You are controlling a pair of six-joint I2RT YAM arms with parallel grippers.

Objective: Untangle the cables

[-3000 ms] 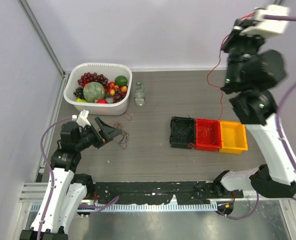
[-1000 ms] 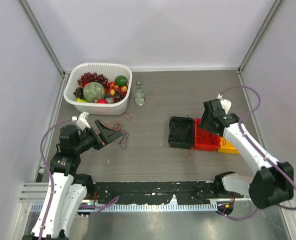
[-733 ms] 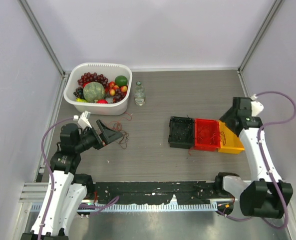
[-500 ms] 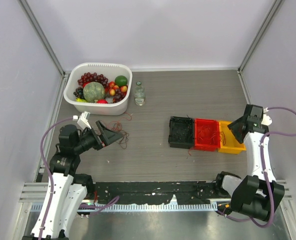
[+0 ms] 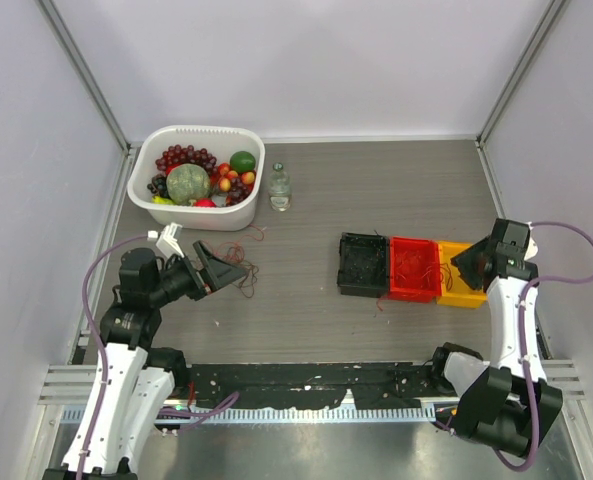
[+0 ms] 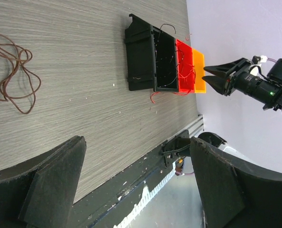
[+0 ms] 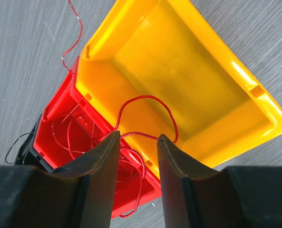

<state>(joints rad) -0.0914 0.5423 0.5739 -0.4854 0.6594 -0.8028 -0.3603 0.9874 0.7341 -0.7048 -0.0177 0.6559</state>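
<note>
Cables point(image 6: 12, 71) of a brown colour were laid in a loose clump flat on the table point(image 5: 376, 190). They lay just ahead of the left gripper point(image 6: 136, 185) and off to one side of its gap, not between the fingers. No contact with either finger was seen. That gripper's jaws were spread wide, and nothing was held in them.

More of the task's wires, the red cables point(image 5: 416, 268), were heaped in the red bin point(image 7: 50, 111), the middle one of a row of three. The black bin point(image 5: 361, 265) was set against it on one side and the yellow bin point(image 7: 179, 61) on the other. A few thin strands were also seen in the black bin, and one red end was trailed onto the table at the row's near side.

One red cable loop point(image 7: 145, 98) was draped over the shared wall from the red bin into the yellow one. The right gripper point(image 7: 135, 152) was held above that wall with its jaws parted only narrowly. The loop showed just past the fingertips point(image 7: 105, 147), and a strand ran across the gap. Nothing was seen clamped, and whether the loop touched the pads could not be told.
</note>
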